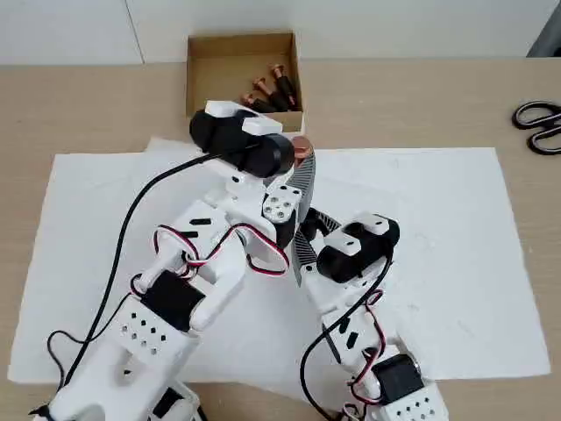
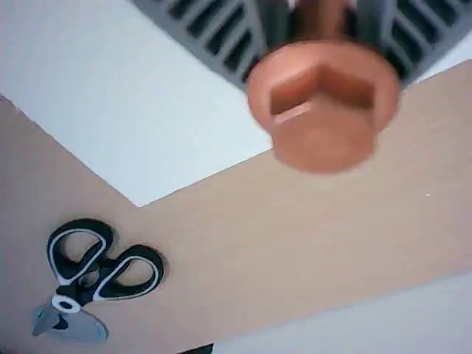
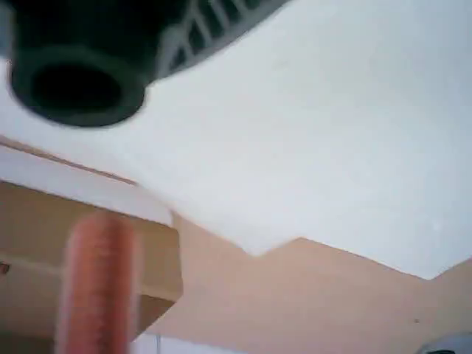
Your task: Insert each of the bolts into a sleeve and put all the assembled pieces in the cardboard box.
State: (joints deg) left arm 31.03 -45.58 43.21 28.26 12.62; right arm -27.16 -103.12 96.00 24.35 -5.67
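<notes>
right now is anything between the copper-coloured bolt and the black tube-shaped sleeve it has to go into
Nothing visible does. In the right wrist view the copper-coloured bolt sits apart from the black tube-shaped sleeve, with only air between them; the brown cardboard box lies behind.

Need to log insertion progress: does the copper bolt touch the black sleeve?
Apart. Right wrist view shows a clear gap between black sleeve and copper bolt.
</notes>
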